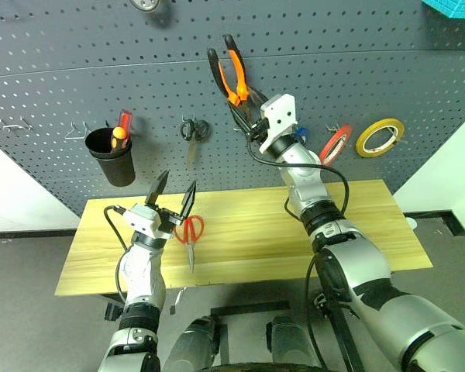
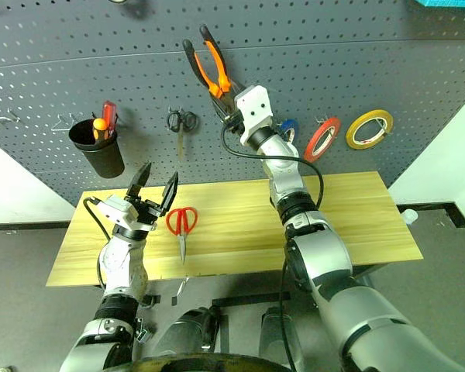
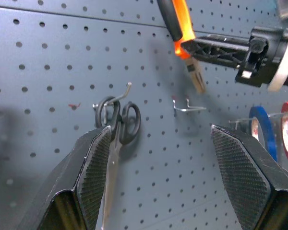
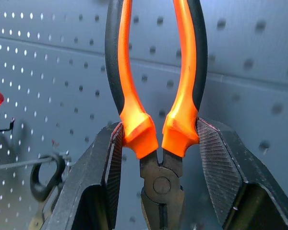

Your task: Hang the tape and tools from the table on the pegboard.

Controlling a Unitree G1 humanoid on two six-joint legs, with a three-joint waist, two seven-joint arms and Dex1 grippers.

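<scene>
A dark grey floor (image 1: 31, 310) spreads beneath and around the furniture. Pale white slanted panels stand at both sides, one at the left (image 1: 15, 201) and one at the right (image 1: 453, 178), each meeting the floor along a black strip (image 1: 449, 221). A corner of something teal (image 1: 453, 8) juts in at the upper right. A round silver fitting (image 1: 145, 5) sits at the top edge. Light is even and soft, with faint shadows on the wall.
</scene>
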